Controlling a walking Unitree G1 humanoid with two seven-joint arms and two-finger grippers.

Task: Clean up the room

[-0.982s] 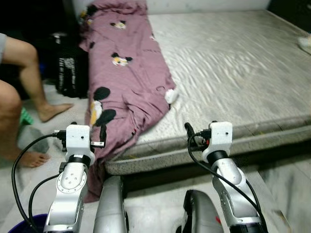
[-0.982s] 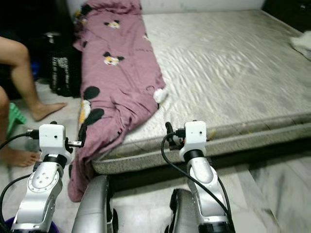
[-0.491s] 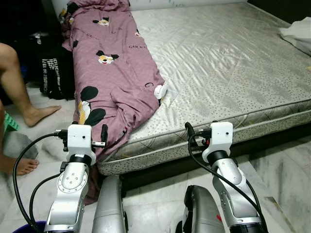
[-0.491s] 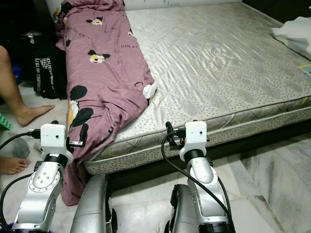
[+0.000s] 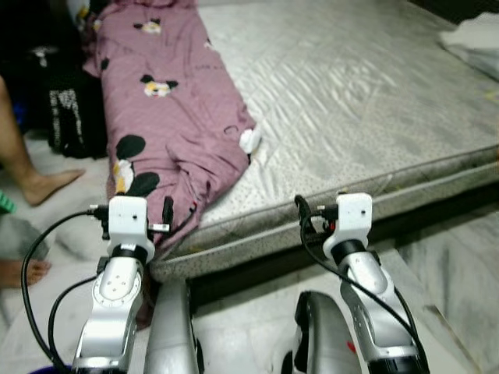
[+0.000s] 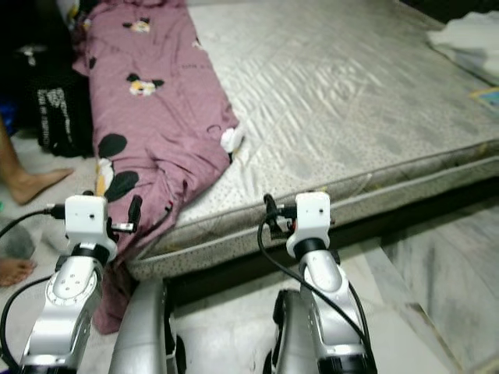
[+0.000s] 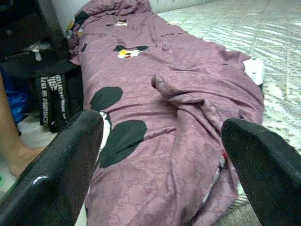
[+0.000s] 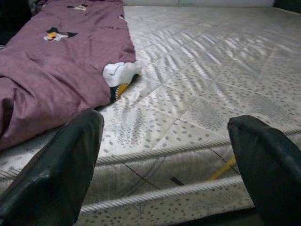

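A purple blanket [image 5: 173,109] printed with cartoon mice lies crumpled along the left side of a bare grey mattress [image 5: 359,101], and its lower end hangs over the mattress edge toward the floor. A white and yellow bit [image 8: 120,75] pokes out at the blanket's edge. My left gripper [image 7: 162,155] is open in front of the hanging blanket, holding nothing. To its right my right gripper [image 8: 164,155] is open too, facing the mattress's front edge [image 8: 178,155]. Both arms are raised just short of the bed.
A black bag with white lettering [image 5: 69,117] stands on the floor left of the bed. A person's bare leg and foot [image 5: 35,181] are at the far left. White cloth [image 5: 474,43] lies on the mattress's far right. Pale marble floor [image 5: 460,257] runs before the bed.
The whole picture has shifted as my camera moved: the bed now sits further left and the person's legs have slid toward the edge. Both arms keep the same raised pose, fingers still apart.
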